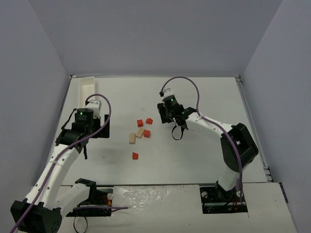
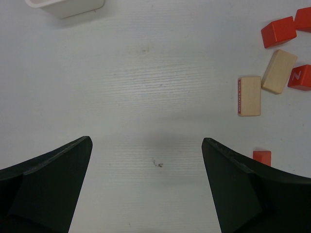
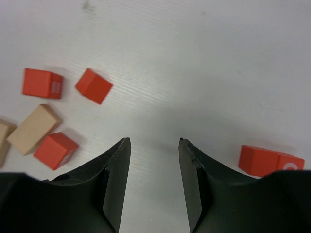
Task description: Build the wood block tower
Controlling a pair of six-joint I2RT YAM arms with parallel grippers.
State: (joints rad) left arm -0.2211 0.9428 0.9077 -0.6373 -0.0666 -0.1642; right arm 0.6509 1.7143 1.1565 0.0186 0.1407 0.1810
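No tower yet: the blocks (image 1: 146,133) are all lying flat on the table (image 1: 204,97).

Using the tan block (image 1: 140,132) as landmark:
- The second tan block (image 1: 131,138) is lying just beside it, near-left.
- Three red cubes (image 1: 140,123) are sitting around its far and right sides, none stacked.
- The lone red cube (image 1: 135,156) is sitting apart on its near side.
- The tray (image 2: 68,8) is sitting well apart, far-left of it.

The right gripper (image 3: 154,141) is hanging over bare table just far-right of the tan block, jaws parted and gripping nothing. The left gripper (image 2: 146,141) is hovering well left of the tan block, jaws spread wide and likewise empty.

I'm reading this as the next pick being lined up, with the right arm looking closer. For a clean pick I'm recommending:
- going for a cube on the outside of the cluster, so the fingers aren't shoving its neighbours
- squaring the wrist to that cube's flat faces before dropping, since the cubes are sitting at mixed angles
- coming straight down and closing on sides, not corners
- adding it to the two red blocks already together right of the tan block, away from the scatter
- parking the left arm out of the way while the right is working

The main risk I'm seeing is a finger clipping a nearby cube and knocking it askew.
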